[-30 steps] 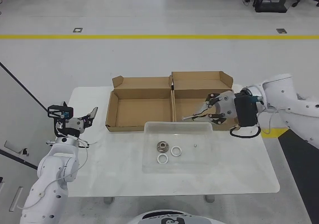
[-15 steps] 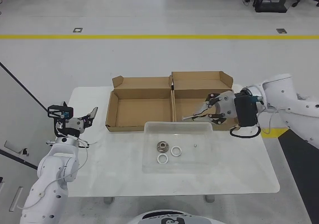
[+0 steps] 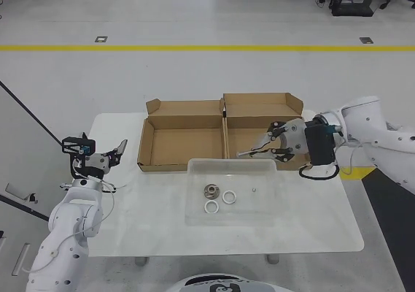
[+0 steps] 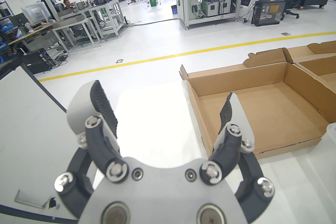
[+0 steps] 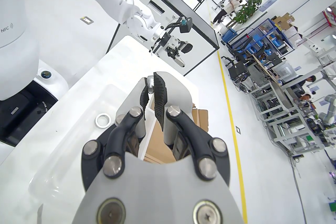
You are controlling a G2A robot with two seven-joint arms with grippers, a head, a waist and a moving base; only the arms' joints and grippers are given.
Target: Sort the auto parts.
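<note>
White table, smooth and glossy, carries a clear tray of thin, rigid-looking plastic with low walls.

Left box and right box are matte brown corrugated cardboard, shallow, flaps up. They sit side by side just behind the tray, and the floors I can see look bare.

Left gripper has its fingers spread wide with nothing between them. It sits well off to the tray's left, over the table's left end.

Right gripper sits just behind the tray's back wall, over the right box. Its ribbed black pads are nearly closed on a small metal part, shiny and roughly cylindrical.

In the tray are a grey hub, round and stepped, two white rings and a tiny piece, too small to name.

Step, as I judge it: the held part has been picked up and lifted. Next move calls for carrying it toward the boxes' middle, still gripped. The small round part could roll.
</note>
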